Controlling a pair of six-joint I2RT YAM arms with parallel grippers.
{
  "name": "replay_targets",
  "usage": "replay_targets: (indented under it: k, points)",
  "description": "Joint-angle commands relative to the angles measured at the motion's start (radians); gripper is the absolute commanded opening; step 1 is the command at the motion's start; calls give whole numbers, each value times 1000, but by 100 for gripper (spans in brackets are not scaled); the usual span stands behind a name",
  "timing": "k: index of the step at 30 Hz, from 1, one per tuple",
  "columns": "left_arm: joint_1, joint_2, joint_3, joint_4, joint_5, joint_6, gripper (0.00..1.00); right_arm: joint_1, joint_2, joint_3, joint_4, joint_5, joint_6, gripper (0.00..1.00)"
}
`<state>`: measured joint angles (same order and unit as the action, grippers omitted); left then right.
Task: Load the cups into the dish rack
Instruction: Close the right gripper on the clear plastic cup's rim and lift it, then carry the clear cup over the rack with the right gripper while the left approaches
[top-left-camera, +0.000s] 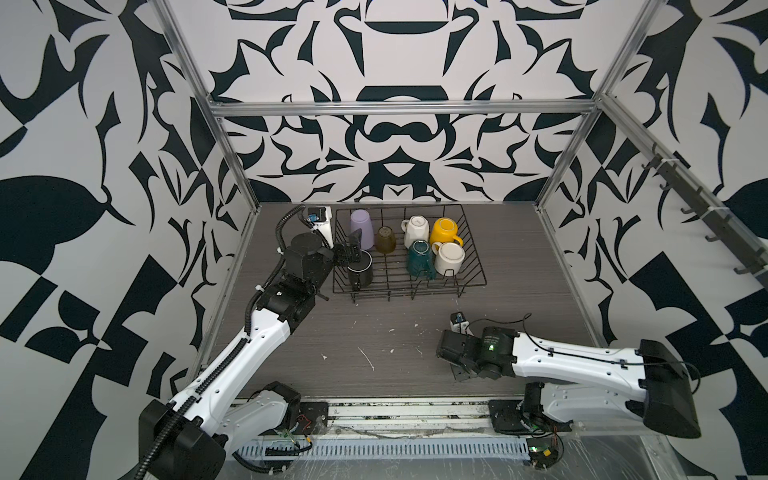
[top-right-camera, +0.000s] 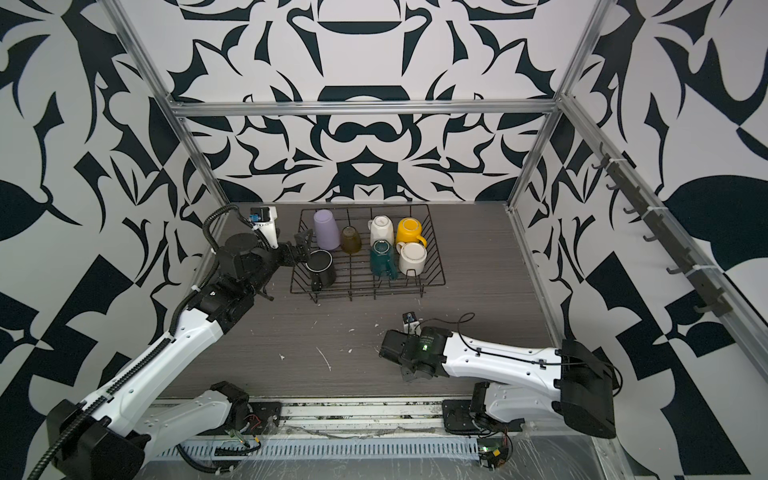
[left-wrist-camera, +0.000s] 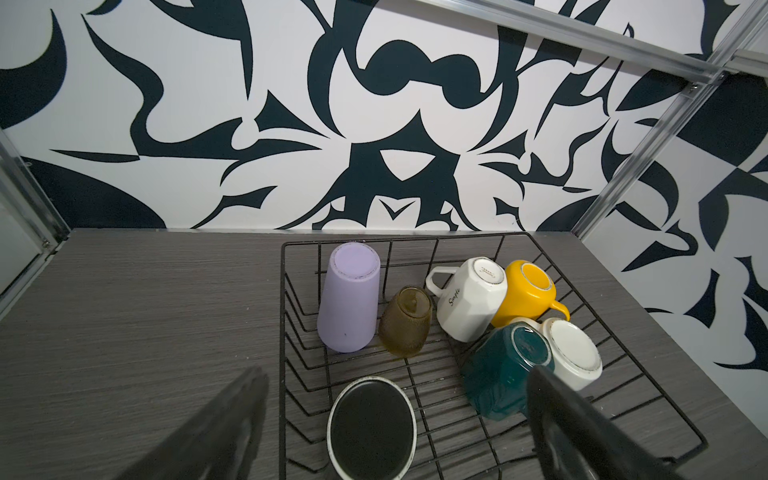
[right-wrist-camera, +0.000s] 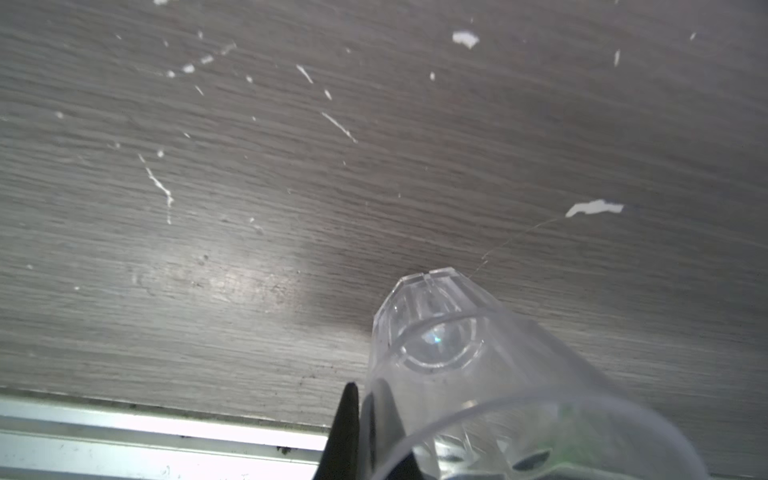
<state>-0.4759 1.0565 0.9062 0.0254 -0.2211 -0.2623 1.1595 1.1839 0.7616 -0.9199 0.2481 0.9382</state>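
Left pincer (left-wrist-camera: 397, 372): wide open, nothing held, hangs over the left near corner of the dish rack (top-left-camera: 478, 259), just above the black mug (top-left-camera: 359, 272).
Right pincer (right-wrist-camera: 363, 399): closed on the rim wall of the clear glass (right-wrist-camera: 478, 374), one finger inside and one outside.
Clear glass: near the worktop's front edge, base pointing away from the pincer and low over the worktop (top-left-camera: 374, 332); can't tell if it touches. Well apart from the rack, and hidden under the right arm in both top views.
Rack: far middle of the worktop, seven cups inside.
Back row: lilac tumbler (top-left-camera: 360, 223), amber glass (top-left-camera: 385, 240), cream faceted mug (top-left-camera: 417, 230), yellow mug (top-left-camera: 444, 230), all base up, the cream one tilted.
Near row: black mug at left; teal faceted mug (top-left-camera: 420, 259) tilted, just beside the white mug (top-left-camera: 449, 257), both base up.
Worktop: grey wood grain with white flecks.
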Motion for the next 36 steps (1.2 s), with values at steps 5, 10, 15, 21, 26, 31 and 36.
replay_targets:
  k: [5, 10, 15, 21, 26, 31, 36]
  points:
    - [4, -37, -40, 52, -2, 0, 99, -154, -100, 237, -27, 16, -227, 0]
    - [5, -41, -53, 71, 46, 15, 99, -351, -156, 310, 132, -154, -366, 0]
    - [5, -28, -63, 82, 143, 51, 99, -492, -106, 385, 287, -324, -442, 0]
    - [5, -11, -51, 85, 381, 54, 99, -601, -37, 475, 427, -524, -488, 0]
    - [4, 20, -43, 106, 588, 42, 100, -664, -4, 520, 524, -691, -494, 0]
    - [4, 48, -88, 215, 691, 45, 99, -690, 15, 530, 605, -816, -462, 0]
    - [4, 58, -184, 438, 804, 82, 99, -694, 44, 530, 650, -928, -437, 0]
